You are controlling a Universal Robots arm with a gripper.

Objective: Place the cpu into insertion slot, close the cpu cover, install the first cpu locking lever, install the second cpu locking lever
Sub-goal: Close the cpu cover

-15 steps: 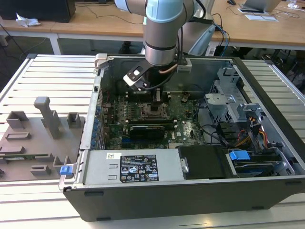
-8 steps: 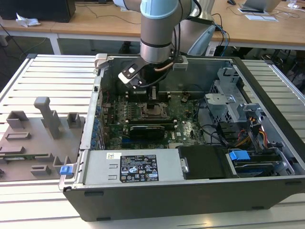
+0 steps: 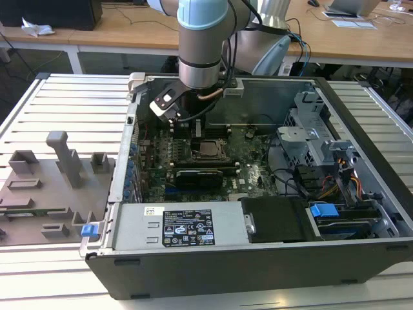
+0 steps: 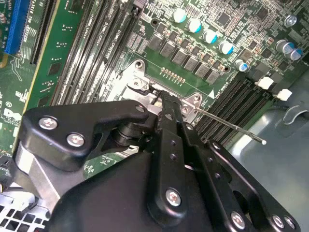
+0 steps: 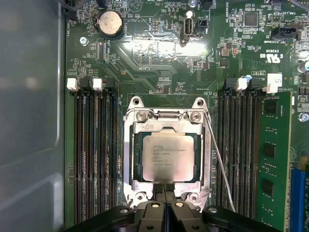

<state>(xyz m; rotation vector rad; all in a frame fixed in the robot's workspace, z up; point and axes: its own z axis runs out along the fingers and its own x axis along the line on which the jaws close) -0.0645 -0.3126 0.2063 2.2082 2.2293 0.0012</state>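
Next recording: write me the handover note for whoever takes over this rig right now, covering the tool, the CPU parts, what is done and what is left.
The tool is shut, fingertips together at the edge of the cpu cover; whether they pinch anything cannot be told.
The cpu lies flat in the insertion slot, with the cover down around it.
Done: cpu placed, cover closed.
Left: one locking lever slants free beside the socket, not latched. The other lever's state cannot be told.
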